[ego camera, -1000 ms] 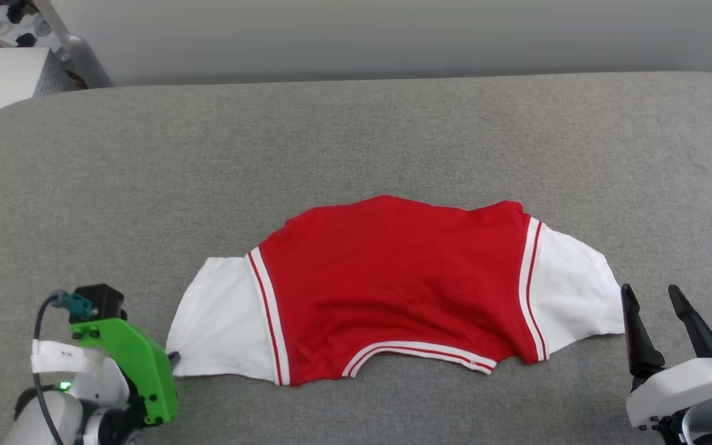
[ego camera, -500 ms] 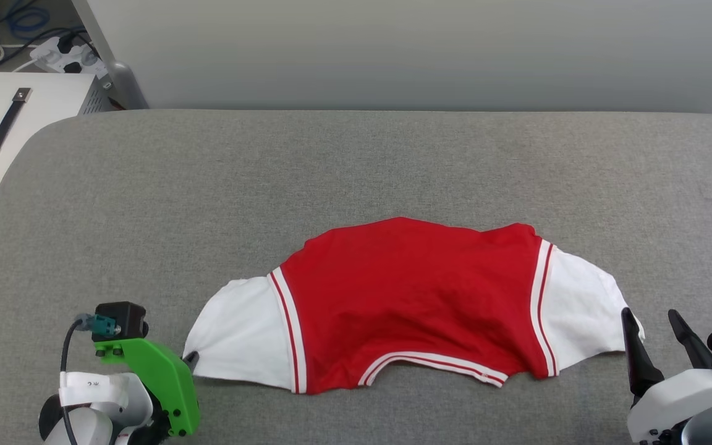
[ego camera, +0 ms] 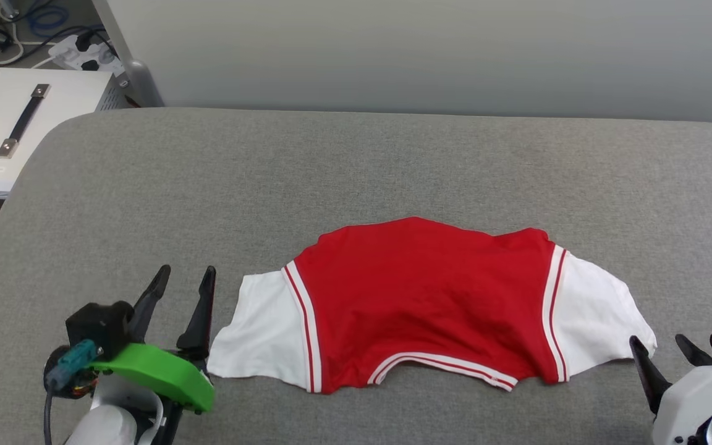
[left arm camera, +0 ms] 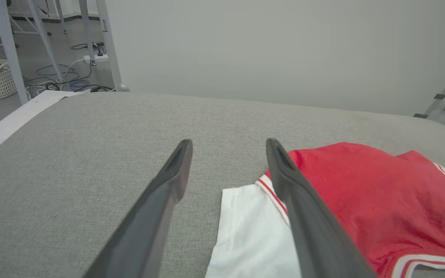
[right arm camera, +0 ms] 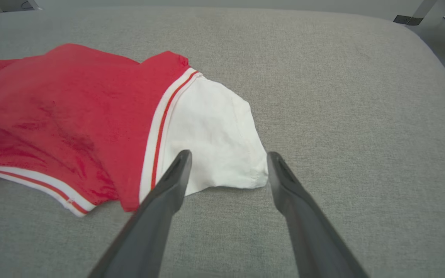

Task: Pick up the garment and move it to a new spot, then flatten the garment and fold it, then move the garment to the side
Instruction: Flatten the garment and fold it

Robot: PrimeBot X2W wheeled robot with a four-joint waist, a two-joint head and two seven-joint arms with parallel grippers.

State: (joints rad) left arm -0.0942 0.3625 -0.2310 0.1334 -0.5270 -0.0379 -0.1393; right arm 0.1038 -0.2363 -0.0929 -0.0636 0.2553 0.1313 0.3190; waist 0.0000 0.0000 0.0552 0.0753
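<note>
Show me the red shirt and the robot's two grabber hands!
red jersey T-shirt (ego camera: 424, 296): head view, on the red middle of its body.
left gripper (ego camera: 186, 270): head view, midway between its two dark fingertips.
right gripper (ego camera: 656, 340): head view, midway between its fingertips, beside the white sleeve.

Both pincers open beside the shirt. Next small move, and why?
Probably ease the left pincer sideways onto the white sleeve beside it and close. The pincer stands open, holding nothing, just clear of that sleeve; the shirt lies spread with both sleeves sticking out, so folding looks unfinished.
</note>
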